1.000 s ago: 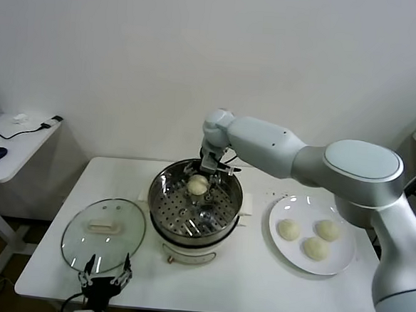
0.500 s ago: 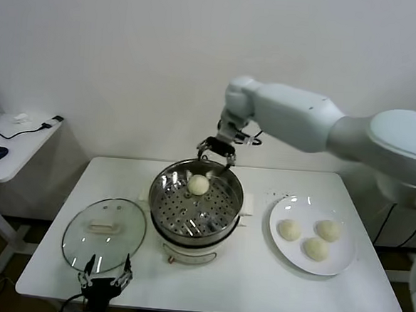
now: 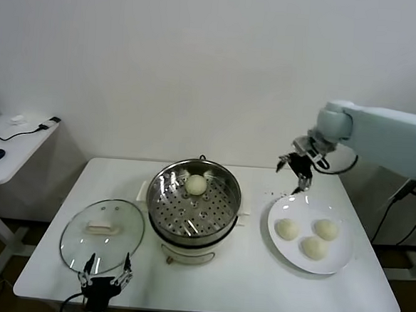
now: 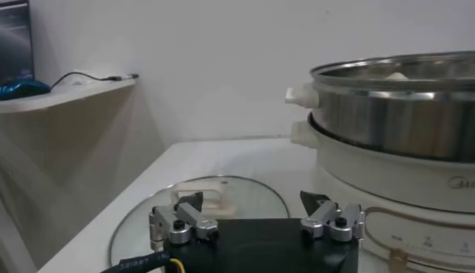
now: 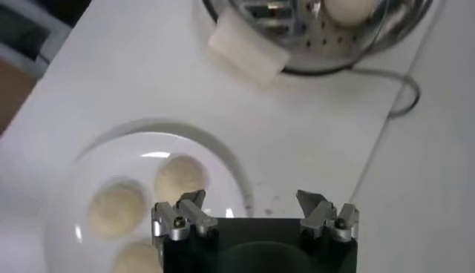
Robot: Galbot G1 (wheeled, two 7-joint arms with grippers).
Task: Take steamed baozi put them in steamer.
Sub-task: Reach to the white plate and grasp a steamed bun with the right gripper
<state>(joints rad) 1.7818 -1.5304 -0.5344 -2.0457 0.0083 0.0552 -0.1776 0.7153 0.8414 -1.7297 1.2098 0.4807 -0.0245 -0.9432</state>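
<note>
Resting on the perforated tray at the far side of the steamer (image 3: 194, 206) is one steamed baozi (image 3: 196, 185), while three more baozi (image 3: 286, 228) lie together on a white plate (image 3: 343, 262) to the steamer's right, well apart from it. Steamer and plate both stand on the white counter (image 3: 242, 283). Above the plate's far rim, the right tool (image 3: 298, 168) hangs in the air with its fingers spread wide and nothing between them; its wrist view looks down on the plate and the buns, with the steamer's white side handle (image 5: 247, 50) farther off. A round glass lid (image 3: 103, 234) with a white handle lies flat on the counter to the left of the steamer. The left tool (image 3: 104, 281) sits low at the counter's near edge, just beside the lid, fingers likewise spread and empty.
</note>
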